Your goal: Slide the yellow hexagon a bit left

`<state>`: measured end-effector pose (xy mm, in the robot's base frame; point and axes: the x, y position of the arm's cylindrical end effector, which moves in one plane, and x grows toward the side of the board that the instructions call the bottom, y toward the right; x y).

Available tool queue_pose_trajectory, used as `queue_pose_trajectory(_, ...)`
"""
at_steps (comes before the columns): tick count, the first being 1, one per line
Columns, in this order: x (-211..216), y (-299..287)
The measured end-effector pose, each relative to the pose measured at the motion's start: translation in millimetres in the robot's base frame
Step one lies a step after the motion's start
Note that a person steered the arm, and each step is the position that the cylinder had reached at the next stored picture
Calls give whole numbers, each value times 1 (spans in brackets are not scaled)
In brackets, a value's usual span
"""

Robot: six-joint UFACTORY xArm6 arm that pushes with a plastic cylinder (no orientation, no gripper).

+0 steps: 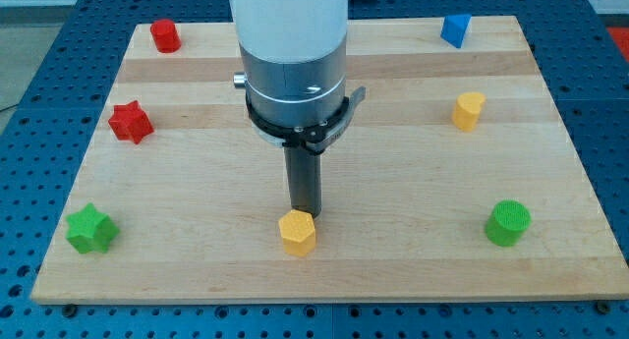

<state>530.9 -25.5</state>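
Observation:
The yellow hexagon [297, 232] lies near the bottom middle of the wooden board [197, 260]. My tip [307, 217] stands right behind it, touching or almost touching its upper right edge. The dark rod rises from there to the large white and grey arm body at the view's top middle.
A red cylinder-like block [165, 35] is at top left, a red star [130, 122] at left, a green star [90, 229] at bottom left. A blue block [454, 30] is at top right, a second yellow block [468, 111] at right, a green cylinder [508, 223] at bottom right.

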Motion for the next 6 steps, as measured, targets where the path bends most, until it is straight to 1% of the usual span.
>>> queue_pose_trajectory(1, -6, 0)
queue_pose_trajectory(2, -23, -31)
queue_pose_trajectory(3, -21, -103)
queue_pose_trajectory(4, 28, -140)
queue_pose_trajectory(5, 59, -97)
queue_pose_trajectory(6, 44, -32)
